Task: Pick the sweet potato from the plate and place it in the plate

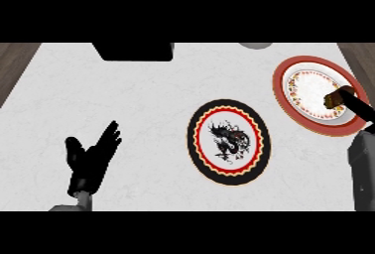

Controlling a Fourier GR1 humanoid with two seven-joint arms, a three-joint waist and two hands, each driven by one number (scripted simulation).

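Sweet potato [334, 97] sits on red-rimmed plate [293, 106], right robot hand [356, 104] curled round it.

Right hand [356, 105] largely hides sweet potato [333, 98]; fingers indistinct.

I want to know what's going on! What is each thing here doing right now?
Left robot hand: open, resting at lower left.
Right robot hand: curled round the sweet potato.
Sweet potato: held, over the red-rimmed plate.
Red-rimmed plate: under the potato.
Black-rimmed plate: holds nothing.
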